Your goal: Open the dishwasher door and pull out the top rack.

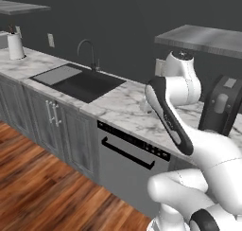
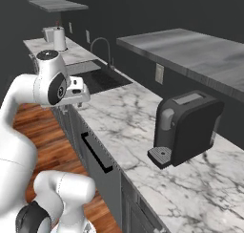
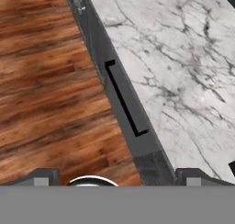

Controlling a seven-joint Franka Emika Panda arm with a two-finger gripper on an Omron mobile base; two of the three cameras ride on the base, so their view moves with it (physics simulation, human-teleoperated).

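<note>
The dishwasher door [image 1: 124,171] is a flat grey panel under the marble counter, upright and closed. Its black bar handle [image 1: 127,153] runs below the black control strip [image 1: 134,139]. The top rack is hidden behind the closed door. My gripper [image 2: 78,102] hangs above the counter's front edge, over the door and pointing down. In the hand view I look straight down on the handle [image 3: 125,99], with the gripper [image 3: 117,179] open; its fingertips [image 3: 42,177] stand wide apart with nothing between them.
To the left of the dishwasher are a black sink [image 1: 87,83] with a faucet [image 1: 89,52] and grey cabinet doors [image 1: 52,121]. A black coffee machine [image 2: 186,127] stands on the counter to the right, under a shelf [image 2: 190,50]. Wooden floor [image 1: 42,192] lies in front.
</note>
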